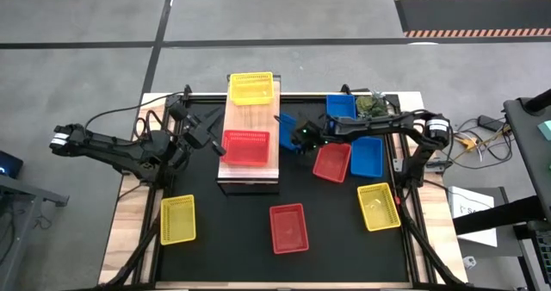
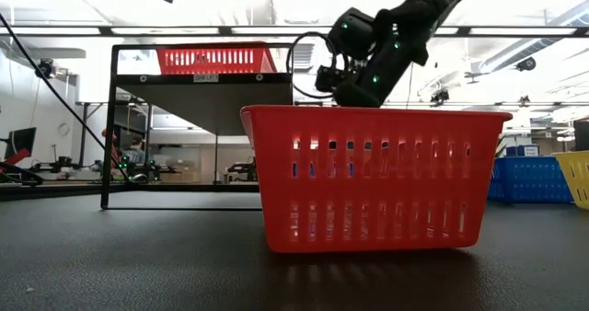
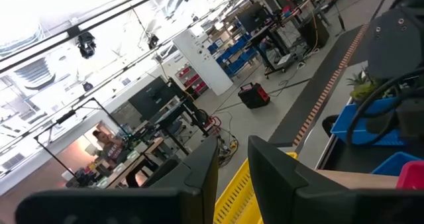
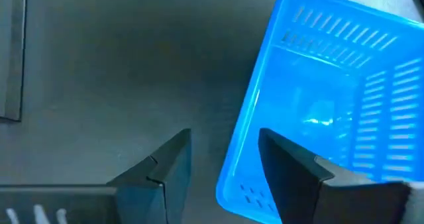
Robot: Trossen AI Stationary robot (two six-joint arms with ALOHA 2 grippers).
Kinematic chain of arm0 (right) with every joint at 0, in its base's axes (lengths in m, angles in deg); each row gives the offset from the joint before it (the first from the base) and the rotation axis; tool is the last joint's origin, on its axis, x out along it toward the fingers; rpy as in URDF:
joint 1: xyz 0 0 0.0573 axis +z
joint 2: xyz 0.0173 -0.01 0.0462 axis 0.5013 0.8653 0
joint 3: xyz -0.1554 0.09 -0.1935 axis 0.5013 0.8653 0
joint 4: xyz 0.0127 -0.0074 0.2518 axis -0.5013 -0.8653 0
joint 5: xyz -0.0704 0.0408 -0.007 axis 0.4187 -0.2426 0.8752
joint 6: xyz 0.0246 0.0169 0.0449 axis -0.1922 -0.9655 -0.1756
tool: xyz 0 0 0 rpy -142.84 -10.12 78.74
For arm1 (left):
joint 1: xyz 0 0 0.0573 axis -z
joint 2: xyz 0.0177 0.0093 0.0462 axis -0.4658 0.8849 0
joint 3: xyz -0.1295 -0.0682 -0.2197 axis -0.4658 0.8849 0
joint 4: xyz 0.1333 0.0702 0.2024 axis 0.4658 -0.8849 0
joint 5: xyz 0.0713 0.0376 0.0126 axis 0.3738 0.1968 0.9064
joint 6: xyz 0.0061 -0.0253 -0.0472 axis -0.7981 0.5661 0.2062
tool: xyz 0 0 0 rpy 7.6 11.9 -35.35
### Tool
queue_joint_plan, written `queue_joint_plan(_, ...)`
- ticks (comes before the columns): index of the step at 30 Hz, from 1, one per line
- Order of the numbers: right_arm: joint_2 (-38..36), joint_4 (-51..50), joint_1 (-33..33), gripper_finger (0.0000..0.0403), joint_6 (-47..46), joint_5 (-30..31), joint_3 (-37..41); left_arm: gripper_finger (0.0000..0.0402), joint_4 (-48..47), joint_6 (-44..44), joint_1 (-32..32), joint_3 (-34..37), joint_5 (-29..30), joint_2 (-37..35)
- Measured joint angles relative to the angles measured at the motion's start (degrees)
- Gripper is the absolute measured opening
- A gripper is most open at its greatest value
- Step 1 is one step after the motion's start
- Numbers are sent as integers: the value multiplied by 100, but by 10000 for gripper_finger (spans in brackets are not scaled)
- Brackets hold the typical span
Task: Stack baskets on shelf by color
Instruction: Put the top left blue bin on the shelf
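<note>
The shelf [image 1: 251, 166] stands in the middle of the table, with a yellow basket [image 1: 250, 88] on its far end and a red basket [image 1: 246, 146] on its middle. Right of the shelf, my right gripper [image 1: 291, 138] slants down over a blue basket [image 4: 331, 111] that sits on the table. It is open [image 4: 222, 164], one finger over the basket's inside and the other outside its wall. My left gripper [image 1: 207, 141] waits at the shelf's left side. It is open [image 3: 232, 177], with nothing between its fingers.
On the table right of the shelf lie a red basket [image 1: 331, 162] and two blue ones [image 1: 368, 156] [image 1: 342, 108]. Nearer the front lie a yellow basket [image 1: 379, 207], a red one [image 1: 288, 227] and a yellow one [image 1: 177, 219].
</note>
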State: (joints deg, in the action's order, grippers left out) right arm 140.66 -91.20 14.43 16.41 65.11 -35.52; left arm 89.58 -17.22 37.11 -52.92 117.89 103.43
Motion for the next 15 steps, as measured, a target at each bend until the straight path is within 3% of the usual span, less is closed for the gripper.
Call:
queue_joint_plan(9,33,1210,0,130,-229,130,698,67,30,0,0,2,-361,2)
queue_joint_plan(15,33,1297,-2,96,-261,220,830,67,104,2,0,2,-410,2)
